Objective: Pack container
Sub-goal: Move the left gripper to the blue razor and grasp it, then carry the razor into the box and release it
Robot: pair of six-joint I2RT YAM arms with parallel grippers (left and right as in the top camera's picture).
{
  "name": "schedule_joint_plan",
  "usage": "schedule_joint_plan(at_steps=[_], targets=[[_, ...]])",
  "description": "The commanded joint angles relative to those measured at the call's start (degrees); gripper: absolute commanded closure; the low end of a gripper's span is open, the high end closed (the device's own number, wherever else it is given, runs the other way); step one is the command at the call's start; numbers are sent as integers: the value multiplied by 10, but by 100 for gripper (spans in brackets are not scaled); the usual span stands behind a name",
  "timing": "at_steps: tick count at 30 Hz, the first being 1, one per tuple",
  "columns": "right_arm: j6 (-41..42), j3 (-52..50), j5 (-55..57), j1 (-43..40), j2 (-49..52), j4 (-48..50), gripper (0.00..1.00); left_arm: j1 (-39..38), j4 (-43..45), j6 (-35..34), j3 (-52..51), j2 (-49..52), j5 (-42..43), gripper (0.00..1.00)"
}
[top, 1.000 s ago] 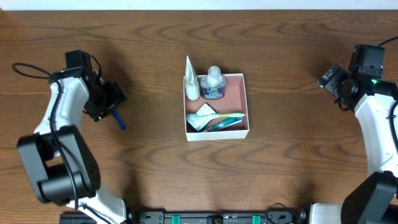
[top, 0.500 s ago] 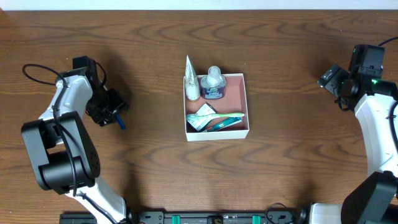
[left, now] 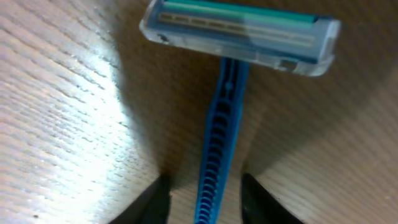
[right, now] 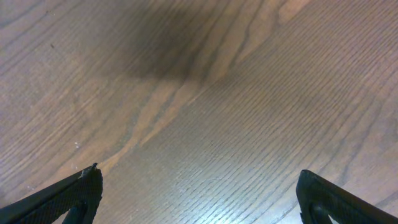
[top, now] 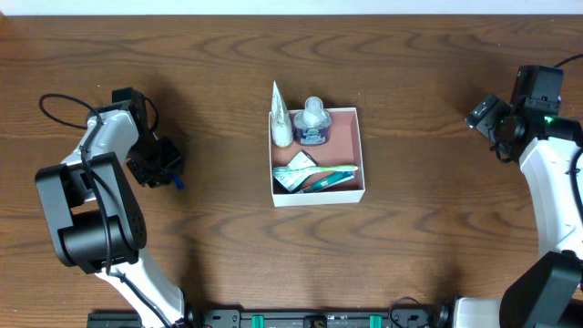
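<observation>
**Inspector:** Left side?

**Assistant:** Left gripper point(top: 162, 166) is low over the table point(top: 437, 228). Its fingers point(left: 155, 202) straddle the handle of a blue razor point(left: 239, 34), with a narrow gap on each side and nothing clamped. The razor lies flat.

**Inspector:** Centre?

**Assistant:** Container point(top: 362, 159) sits mid-table, well apart from both arms. A tube point(top: 280, 118), a bottle point(top: 312, 118) and packets point(top: 314, 176) are inside.

**Inspector:** Right?

**Assistant:** Right gripper point(right: 205, 202) is near the table's right edge, fingers spread wide, holding nothing.
</observation>
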Motion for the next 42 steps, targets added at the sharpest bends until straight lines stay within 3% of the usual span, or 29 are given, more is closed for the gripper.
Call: schedule_joint_plan(at_steps=[1,4,6,18,27,34,42], targets=[[6,3,3,-2,3,0,1,0,5,-1,-10,39,-2,73],[6,3,3,-2,3,0,1,0,9,1,-10,43,-2,81],[6,3,3,-2,3,0,1,0,11,8,-9,43,7,94],[6,3,3,-2,3,0,1,0,9,204,32,-13,321,94],[6,3,3,-2,3,0,1,-36,25,397,57,-247,461,94],[6,3,3,-2,3,0,1,-196,84,572,57,-400,429,94],[6,3,3,-2,3,0,1,-405,103,746,47,-390,131,94]])
